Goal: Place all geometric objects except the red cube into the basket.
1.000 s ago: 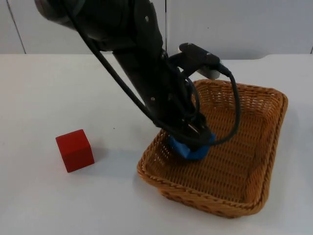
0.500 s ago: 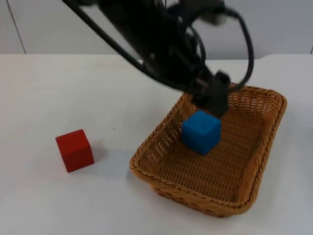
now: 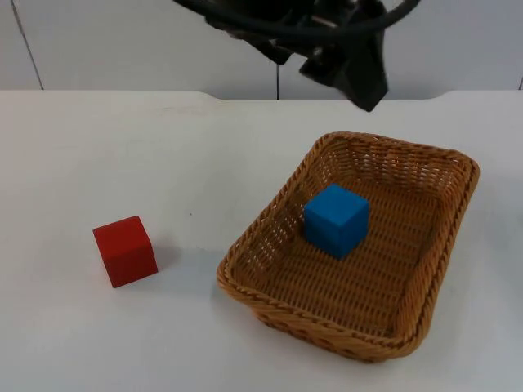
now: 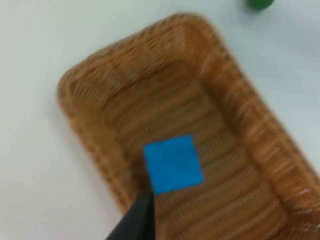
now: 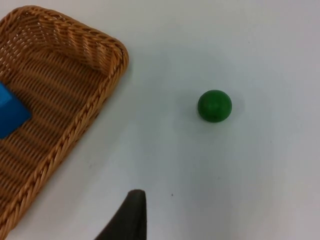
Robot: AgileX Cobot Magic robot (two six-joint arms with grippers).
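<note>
Top view: blue cube [image 3: 336, 220] in basket [image 3: 458, 175]; left hand [image 3: 359, 77] above, grip state untellable. Green ball [image 5: 214, 105] remains; yours may roll if nudged.

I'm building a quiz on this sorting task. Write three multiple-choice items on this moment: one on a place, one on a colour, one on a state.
1. Where is the blue cube?
A. On the white table beside the red cube
B. Inside the woven wicker basket
C. Between a gripper's fingers

2. What colour is the ball lying on the table outside the basket?
A. Green
B. Yellow
C. Red

3. How does the red cube stand?
A. Inside the basket
B. Stacked on the blue cube
C. Alone on the table, apart from the basket

Answers:
1 B: the blue cube rests on the floor of the woven wicker basket.
2 A: the green ball lies on the white table.
3 C: the red cube has bare table around it.
</note>
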